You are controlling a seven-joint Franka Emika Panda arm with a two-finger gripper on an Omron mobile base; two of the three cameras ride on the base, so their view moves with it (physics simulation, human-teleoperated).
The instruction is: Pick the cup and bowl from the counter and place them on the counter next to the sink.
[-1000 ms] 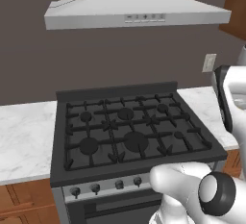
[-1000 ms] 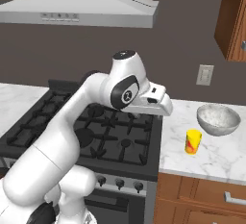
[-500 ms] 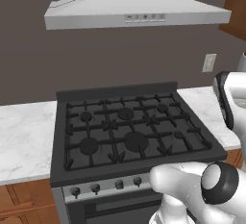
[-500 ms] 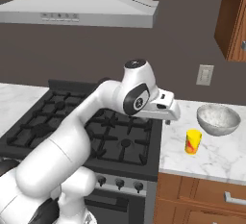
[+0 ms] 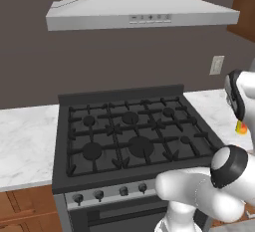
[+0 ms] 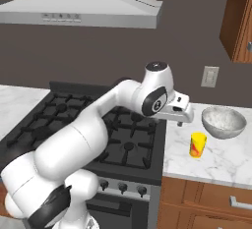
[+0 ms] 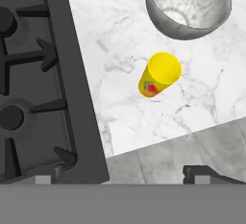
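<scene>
The stove (image 6: 88,125) w/ black grates is the biggest item, w/ the range hood (image 6: 83,7) above it; the counter (image 6: 216,159), white marble over brown cabinets, runs off to its right. The arm (image 6: 93,139) reaches across the stove's right edge toward that marble, and the gripper (image 6: 179,118) hangs over the stove/counter seam, short of the cup. In the hand view both tips sit at the bottom edge, set wide apart w/ nothing between them: jaws fully spread, empty.

The bowl (image 6: 224,122) sits on the counter toward the back, upright, glossy pale grey w/ a speckled inside. Prob. ceramic-like: stiff, heavier than the cup, slick glaze, would chip if dropped. Too wide to span, so the sensible hold is on the rim, one finger inside & one outside the wall.

The cup (image 6: 198,145) stands just in front of the bowl, near but not touching, closer to the counter's front edge. Small, yellow, w/ a red/green print on the side, open top up. Likely light, rigid, smooth-sided; could tip or slip if nudged off-centre. Best taken across the body, mid-height, fingers either side, coming down from above.

The hand view has the cup (image 7: 160,75) near centre w/ the bowl (image 7: 187,6) beyond it, so the cup looks like the first target. No sink visible in these views.
</scene>
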